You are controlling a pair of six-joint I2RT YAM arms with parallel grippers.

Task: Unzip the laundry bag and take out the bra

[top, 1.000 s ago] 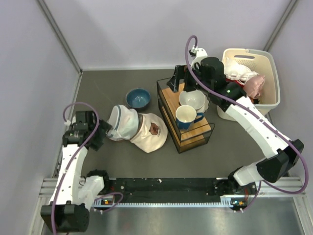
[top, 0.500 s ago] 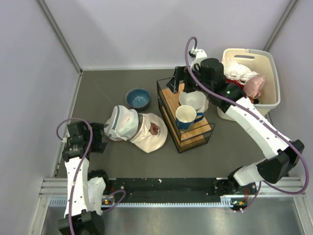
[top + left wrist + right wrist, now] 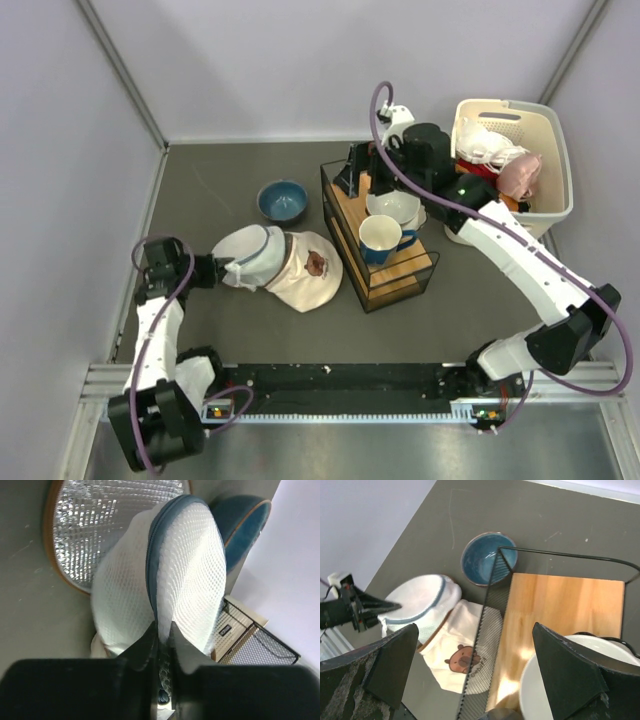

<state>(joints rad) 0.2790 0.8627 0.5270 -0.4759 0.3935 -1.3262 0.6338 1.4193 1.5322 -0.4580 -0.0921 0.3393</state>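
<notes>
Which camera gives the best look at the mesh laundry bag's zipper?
The left wrist view: the laundry bag fills it, blue zipper band clear, left gripper pinching its edge. Top external shows it whole but small; right wrist shows it far off, lower left.

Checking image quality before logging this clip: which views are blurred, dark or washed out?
Left wrist: the left gripper is a dark blur, the laundry bag bright yet sharp. Right wrist: the right gripper is soft and dark, the scene beyond crisp. Top external: evenly lit, sharp throughout.
</notes>
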